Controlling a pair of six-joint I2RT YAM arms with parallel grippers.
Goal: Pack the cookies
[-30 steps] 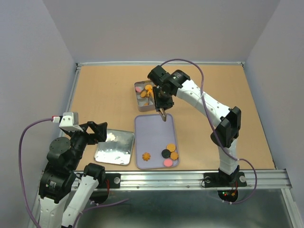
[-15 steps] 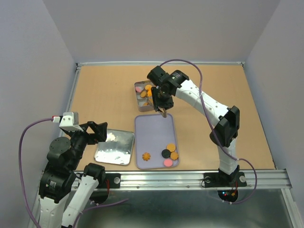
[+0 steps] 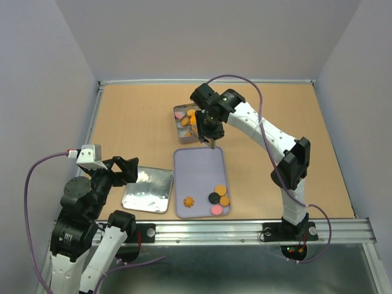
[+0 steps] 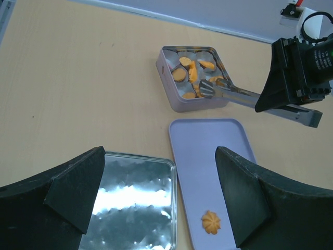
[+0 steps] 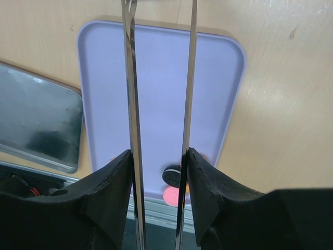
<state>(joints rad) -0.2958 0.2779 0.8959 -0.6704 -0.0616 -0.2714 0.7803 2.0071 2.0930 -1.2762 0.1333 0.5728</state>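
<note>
Several orange-brown cookies point(image 3: 191, 120) and a pink one lie in the small open metal tin point(image 3: 182, 135); they also show in the left wrist view point(image 4: 190, 74). On the lilac tray point(image 3: 196, 171) lie a flower cookie point(image 3: 188, 201), a black one point(image 3: 213, 198), two orange rounds and a pink one point(image 3: 216, 209). My right gripper point(image 3: 207, 125) is shut on metal tongs point(image 4: 234, 94), whose tips hang over the tin's near corner by the tray's far edge. The tong blades point(image 5: 130, 104) stand apart. My left gripper point(image 4: 161, 198) is open and empty above the tin lid.
The shiny tin lid point(image 3: 147, 190) lies left of the tray, near the front edge. A metal rail point(image 3: 245, 229) runs along the table's near edge. White walls enclose the table on three sides.
My right gripper has stayed in the same place with the tongs. The left arm has not moved.
</note>
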